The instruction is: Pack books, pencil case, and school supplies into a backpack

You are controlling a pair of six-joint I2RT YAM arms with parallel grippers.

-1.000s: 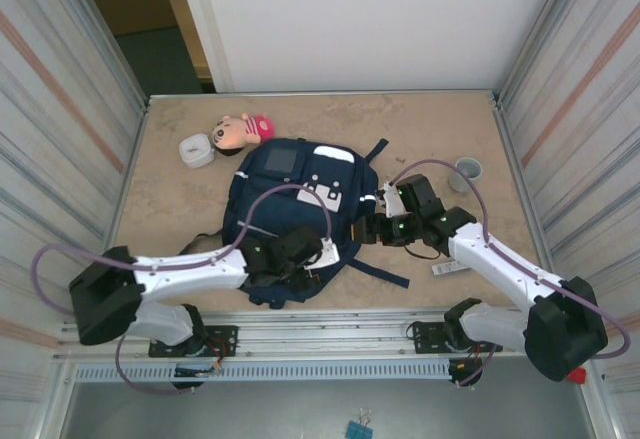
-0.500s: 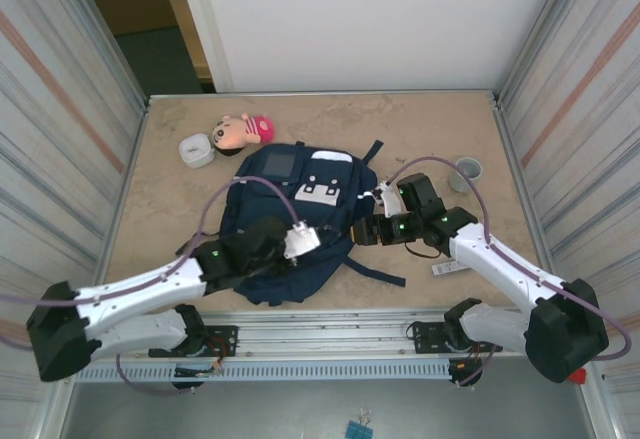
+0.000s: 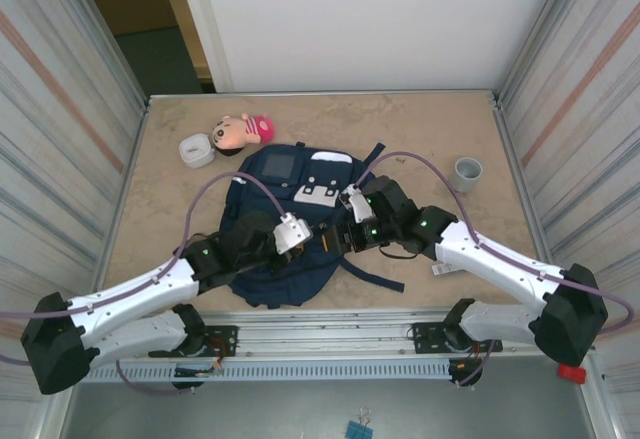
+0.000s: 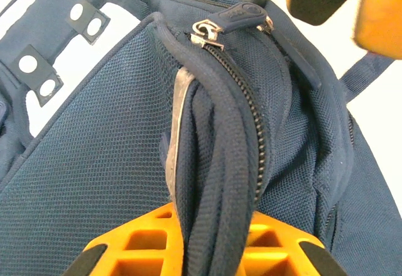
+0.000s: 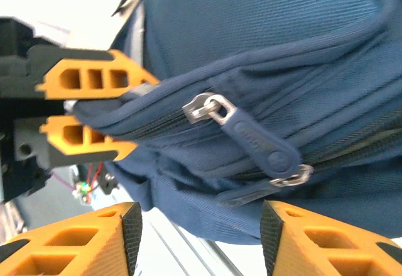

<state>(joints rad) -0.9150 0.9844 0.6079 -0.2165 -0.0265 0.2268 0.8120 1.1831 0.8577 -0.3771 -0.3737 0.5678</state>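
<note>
The navy backpack point(image 3: 285, 184) lies mid-table, its near end bunched and lifted. My left gripper point(image 3: 312, 243) is shut on the backpack's zipper edge; in the left wrist view a fold of fabric point(image 4: 213, 163) runs down between the orange jaws of the left gripper point(image 4: 210, 229). My right gripper point(image 3: 343, 237) stands open just right of it, and the right gripper point(image 5: 201, 232) is below two zipper pulls point(image 5: 251, 134), not touching them. A slim white-and-black bar point(image 3: 447, 269) lies by the right arm. Books, teal pad and card pack are out of view.
A grey cup point(image 3: 468, 170) stands at the right. A white rounded box point(image 3: 196, 149) and a pink doll point(image 3: 240, 131) lie at the back left. Backpack straps point(image 3: 375, 277) trail toward the near rail. Metal walls close in both sides.
My left gripper has risen at the backpack's near edge, bunching the fabric. My right gripper has moved left to the zipper pulls.
</note>
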